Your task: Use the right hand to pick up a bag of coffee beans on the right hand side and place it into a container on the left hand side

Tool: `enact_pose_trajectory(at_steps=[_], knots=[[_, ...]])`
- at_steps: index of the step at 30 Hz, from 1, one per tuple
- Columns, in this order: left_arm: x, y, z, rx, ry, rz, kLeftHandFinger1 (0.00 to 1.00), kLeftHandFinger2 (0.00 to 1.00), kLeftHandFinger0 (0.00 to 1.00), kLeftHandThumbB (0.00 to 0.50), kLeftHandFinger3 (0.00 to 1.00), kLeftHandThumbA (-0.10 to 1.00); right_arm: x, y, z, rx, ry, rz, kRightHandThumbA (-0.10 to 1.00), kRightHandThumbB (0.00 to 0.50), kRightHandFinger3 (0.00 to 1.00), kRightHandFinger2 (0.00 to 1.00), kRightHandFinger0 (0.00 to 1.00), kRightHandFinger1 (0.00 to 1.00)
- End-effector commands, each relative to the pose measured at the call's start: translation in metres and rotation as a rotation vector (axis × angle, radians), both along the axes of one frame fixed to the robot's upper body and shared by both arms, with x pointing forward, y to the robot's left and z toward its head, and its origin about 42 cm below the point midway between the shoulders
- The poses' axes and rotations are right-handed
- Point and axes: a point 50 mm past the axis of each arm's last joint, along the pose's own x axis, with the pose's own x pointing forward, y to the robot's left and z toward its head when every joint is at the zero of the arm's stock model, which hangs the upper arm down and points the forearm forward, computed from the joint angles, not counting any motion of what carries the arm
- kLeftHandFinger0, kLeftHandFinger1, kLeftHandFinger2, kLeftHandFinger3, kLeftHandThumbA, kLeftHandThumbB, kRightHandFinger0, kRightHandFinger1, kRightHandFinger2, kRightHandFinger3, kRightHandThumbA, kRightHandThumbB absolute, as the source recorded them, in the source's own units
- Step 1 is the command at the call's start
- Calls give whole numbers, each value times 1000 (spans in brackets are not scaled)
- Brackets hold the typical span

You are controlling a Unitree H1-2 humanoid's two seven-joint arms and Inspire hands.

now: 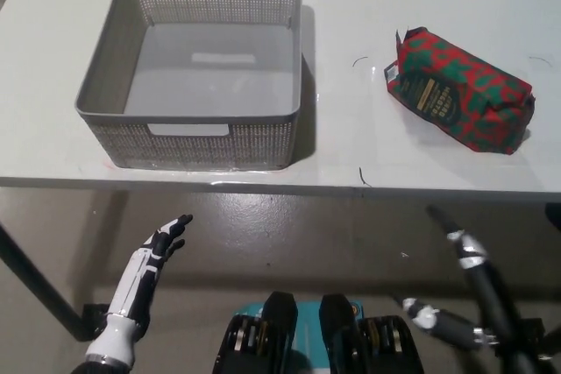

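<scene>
Worktop [456, 6]: white, flat, filling the upper half of my head view, its front edge running across the middle; a few thin dark marks on its surface near the right side.

Container [188, 142]: grey perforated basket with cut-out handles at its near and far walls, standing upright on the left part of the worktop, just behind the front edge. Nothing lies inside it (the smooth floor shows bare).

Bag of coffee beans [460, 89]: red and green patterned pack with a dark label, lying on its side on the right part of the worktop, set at a slant, well apart from the container. Nothing touches it.

My right hand [460, 247]: black, below the worktop's front edge at the lower right, the arm rising from the bottom corner and a slim dark part pointing up and to the left. Holding nothing; whether its fingers are spread or pressed together I cannot tell.

My left hand [162, 247]: white with dark fingers, resting low at the lower left, below the worktop edge, forearm angled up to the right. Fingers stretched out and slightly apart, holding nothing.
</scene>
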Motion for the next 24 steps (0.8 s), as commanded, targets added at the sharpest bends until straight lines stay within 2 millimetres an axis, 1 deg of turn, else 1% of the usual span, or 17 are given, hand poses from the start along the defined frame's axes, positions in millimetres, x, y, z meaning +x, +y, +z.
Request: enact_pose_trajectory(at_steps=[1, 2, 3, 4, 5, 6, 7, 9, 10, 11, 13, 14, 16, 19, 21, 23, 24], knots=[[8, 0, 16, 3, -85, -33, 1000, 1000, 1000, 188, 1000, 1000, -5, -15, 57, -54, -158, -28, 871, 244, 1000, 1000, 1000, 1000], [9, -1, 16, 1, -85, -35, 1000, 1000, 1000, 192, 1000, 1000, -3, -20, 71, -78, -184, -39, 933, 272, 1000, 1000, 1000, 1000], [9, 0, 15, 1, -87, -35, 1000, 1000, 1000, 194, 1000, 1000, -2, -22, 79, -96, -197, -47, 951, 278, 1000, 1000, 1000, 1000], [8, 0, 15, -2, -87, -34, 1000, 1000, 1000, 195, 1000, 1000, 0, -23, 89, -116, -206, -55, 994, 307, 1000, 1000, 1000, 1000], [8, 0, 16, -5, -85, -35, 1000, 1000, 1000, 193, 1000, 1000, 5, -26, 101, -155, -205, -73, 1000, 359, 1000, 1000, 1000, 1000], [7, 0, 16, -4, -85, -35, 1000, 1000, 1000, 191, 1000, 1000, 8, -29, 109, -196, -208, -96, 1000, 389, 1000, 1000, 1000, 1000], [6, 0, 15, -2, -84, -34, 1000, 1000, 1000, 185, 1000, 1000, 13, -32, 122, -224, -223, -100, 1000, 390, 1000, 1000, 1000, 1000], [2, 0, 14, -2, -78, -34, 1000, 1000, 1000, 183, 1000, 1000, 23, -40, 141, -271, -227, -110, 1000, 415, 1000, 1000, 1000, 1000], [-1, -1, 11, -4, -72, -33, 1000, 1000, 1000, 183, 1000, 1000, 27, -43, 149, -301, -233, -121, 1000, 419, 1000, 1000, 1000, 1000], [-10, -1, 7, -8, -59, -33, 1000, 1000, 1000, 183, 1000, 1000, 36, -49, 164, -366, -229, -147, 1000, 441, 1000, 1000, 1000, 1000], [-16, -1, 3, -8, -47, -32, 1000, 1000, 1000, 183, 1000, 1000, 46, -53, 181, -416, -230, -163, 1000, 443, 1000, 1000, 1000, 1000], [-18, -2, 2, -14, -39, -31, 1000, 1000, 1000, 183, 1000, 1000, 58, -57, 195, -448, -226, -176, 1000, 453, 1000, 1000, 1000, 1000], [-22, -3, 0, -15, -33, -33, 1000, 1000, 1000, 181, 1000, 1000, 71, -62, 210, -477, -211, -202, 1000, 459, 1000, 1000, 1000, 1000], [-29, -4, -4, -16, -28, -40, 1000, 1000, 1000, 169, 1000, 1000, 109, -70, 248, -599, -149, -237, 1000, 487, 1000, 1000, 1000, 1000], [-31, -3, -6, -16, -22, -39, 1000, 1000, 1000, 170, 1000, 1000, 134, -69, 270, -640, -104, -252, 1000, 492, 1000, 1000, 1000, 1000], [-33, -4, -8, -21, -16, -38, 1000, 1000, 1000, 167, 1000, 1000, 149, -68, 284, -666, -73, -263, 1000, 500, 1000, 1000, 1000, 1000], [-33, -4, -9, -19, -15, -39, 1000, 1000, 1000, 171, 1000, 1000, 168, -65, 300, -678, -49, -270, 1000, 500, 1000, 1000, 1000, 1000]])
